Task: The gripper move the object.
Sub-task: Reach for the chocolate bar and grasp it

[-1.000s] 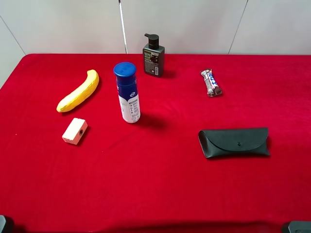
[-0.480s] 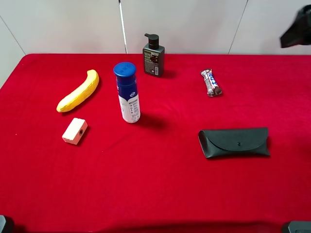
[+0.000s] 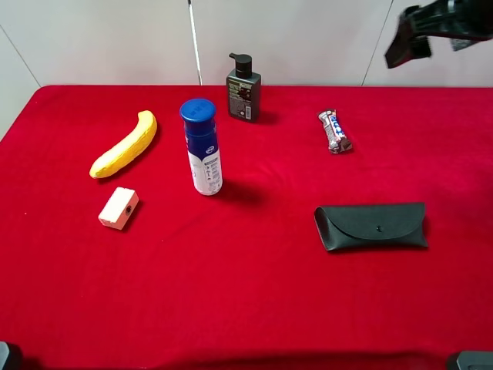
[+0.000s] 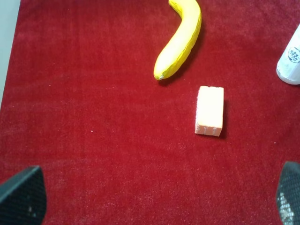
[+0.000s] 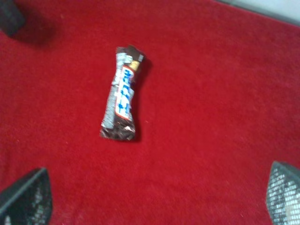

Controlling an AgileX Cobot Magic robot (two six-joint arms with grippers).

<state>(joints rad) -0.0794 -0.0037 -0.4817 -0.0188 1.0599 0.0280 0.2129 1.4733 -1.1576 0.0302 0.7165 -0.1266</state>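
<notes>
Red-clothed bench point(image 3: 246, 308): right hand point(image 5: 154, 196) gaping, empty, hovers above candy bar point(image 3: 334, 131), far right. Approach step. Next: descend, straddle it, close.

The right arm point(image 3: 454, 19) runs off the far-right edge. The left wrist view crops the banana point(image 4: 180, 42) and bottle point(image 4: 291, 58); the candy bar's point(image 5: 123, 96) lettering is blurred.

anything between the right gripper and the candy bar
Nothing. In the right wrist view, only bare red cloth lies between the open right gripper and the candy bar.
</notes>
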